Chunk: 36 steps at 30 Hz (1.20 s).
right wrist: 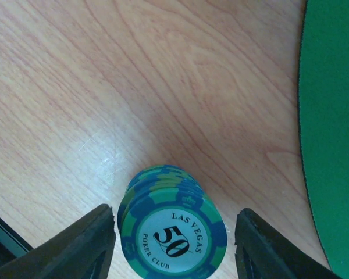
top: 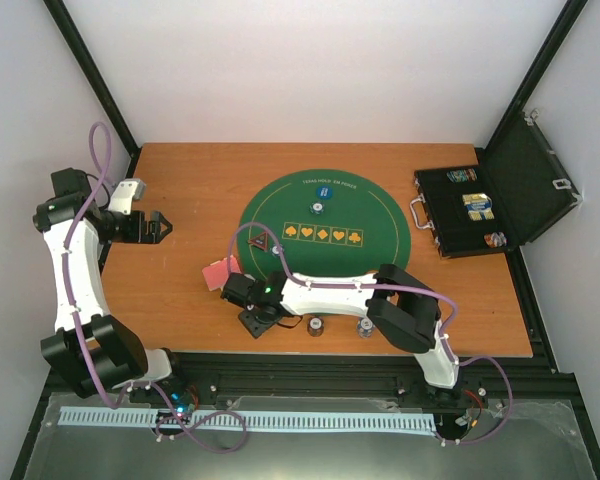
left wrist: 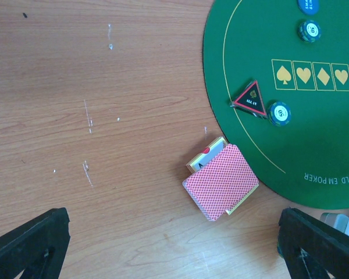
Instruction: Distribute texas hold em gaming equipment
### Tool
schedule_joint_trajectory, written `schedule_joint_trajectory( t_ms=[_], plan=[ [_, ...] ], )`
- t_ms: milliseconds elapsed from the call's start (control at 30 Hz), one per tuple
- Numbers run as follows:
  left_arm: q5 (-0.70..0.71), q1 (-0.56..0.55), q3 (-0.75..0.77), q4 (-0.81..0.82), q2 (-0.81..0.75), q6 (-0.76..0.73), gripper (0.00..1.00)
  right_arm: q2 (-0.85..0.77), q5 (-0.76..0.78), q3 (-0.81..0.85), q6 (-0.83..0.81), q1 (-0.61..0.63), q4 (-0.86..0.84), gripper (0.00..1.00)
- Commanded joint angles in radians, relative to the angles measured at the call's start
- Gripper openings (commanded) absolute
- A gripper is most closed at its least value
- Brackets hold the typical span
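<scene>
A stack of green-and-blue striped poker chips (right wrist: 172, 233), marked 50, stands on bare wood between the fingers of my right gripper (right wrist: 174, 238). The jaws are open, with a thin gap on each side of the stack. Seen from above, my right gripper (top: 259, 321) sits near the table's front edge, left of two more chip stacks (top: 315, 325). A pink-red-backed deck of cards (left wrist: 222, 181) lies off the mat's edge. On the mat are a black triangular button (left wrist: 249, 97), two chips (left wrist: 279, 113) and a blue button (left wrist: 309, 5). My left gripper (left wrist: 174, 250) hangs open over bare wood.
The round green felt mat (top: 380, 215) covers the table's middle. A black hinged case (top: 520, 190) lies open at the back right with items inside. My right arm stretches leftward along the front edge (top: 330, 352). My left gripper (top: 158, 226) is at the table's left side.
</scene>
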<state>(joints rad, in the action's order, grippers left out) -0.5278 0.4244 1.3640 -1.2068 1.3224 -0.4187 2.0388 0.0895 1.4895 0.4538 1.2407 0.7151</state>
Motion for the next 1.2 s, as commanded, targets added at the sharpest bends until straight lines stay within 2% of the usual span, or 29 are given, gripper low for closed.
schedule_joint_trajectory(
  t_ms=[0,333,467,600,833,933,1033,1167],
  plan=[
    [-0.009,-0.002,0.02,-0.027,-0.023,-0.006,1.0,0.023,-0.002,0.0,0.008,0.011,-0.026,0.56],
    [-0.01,-0.001,0.031,-0.024,-0.019,-0.005,1.0,0.029,0.01,0.011,0.004,0.01,-0.023,0.43],
    [-0.009,-0.001,0.028,-0.024,-0.017,-0.007,1.0,0.018,0.018,0.028,-0.001,0.015,-0.009,0.42],
    [-0.012,-0.002,0.029,-0.025,-0.018,-0.006,1.0,0.01,0.028,0.049,-0.005,0.019,0.009,0.34],
    [-0.014,-0.002,0.024,-0.025,-0.019,-0.007,1.0,-0.035,0.039,0.088,-0.021,0.022,0.053,0.33],
    [-0.021,-0.002,0.03,-0.026,-0.016,-0.006,1.0,-0.068,0.065,0.097,-0.029,0.021,0.074,0.29],
    [-0.023,-0.001,0.03,-0.028,-0.014,-0.006,1.0,-0.094,0.092,0.105,-0.037,-0.007,0.109,0.28],
    [-0.022,-0.001,0.025,-0.027,-0.014,-0.007,1.0,-0.146,0.107,0.096,-0.083,-0.11,0.124,0.29]
  ],
)
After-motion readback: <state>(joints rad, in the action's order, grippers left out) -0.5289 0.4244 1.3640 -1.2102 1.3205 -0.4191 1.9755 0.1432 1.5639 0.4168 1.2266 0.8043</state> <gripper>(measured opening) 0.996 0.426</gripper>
